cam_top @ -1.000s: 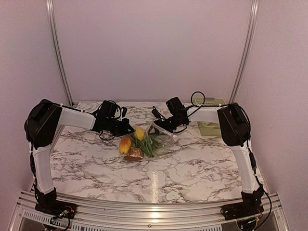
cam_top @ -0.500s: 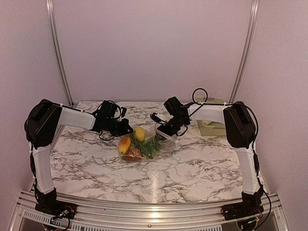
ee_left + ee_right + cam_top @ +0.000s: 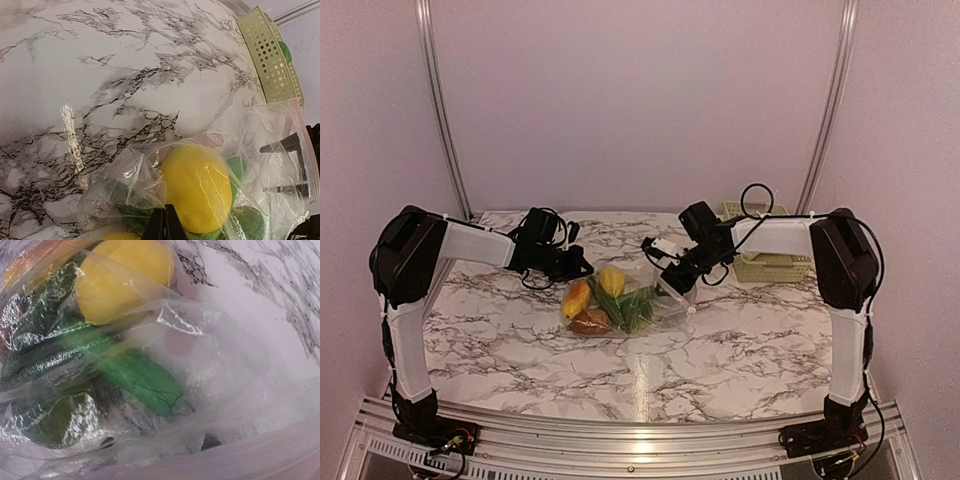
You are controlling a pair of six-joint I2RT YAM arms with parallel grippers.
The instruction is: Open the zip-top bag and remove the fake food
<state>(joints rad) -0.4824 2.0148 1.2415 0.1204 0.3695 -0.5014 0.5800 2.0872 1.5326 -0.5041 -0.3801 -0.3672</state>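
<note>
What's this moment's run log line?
left hand: shut on zip-top bag | right hand: open at bag | fake food: inside bag

One zip-top bag [image 3: 678,298], one slatted basket [image 3: 770,266], two arms [image 3: 470,243] [image 3: 776,238]

White marble-veined tabletop [image 3: 740,345], plain pale walls [image 3: 640,110], perhaps pink-tinted, aluminium frame rails [image 3: 442,110]

The left arm [image 3: 470,243] stretched nearly level from its raised elbow to the left edge of the bag [image 3: 640,300]. There the left gripper [image 3: 583,268] was pinched tight on a fold of film. The right arm [image 3: 780,237] mirrored it, wrist tipped down at the bag's right end. The right gripper [image 3: 673,282] had its fingers [image 3: 280,148] apart amid the film. Whether they gripped it was unclear.
</note>
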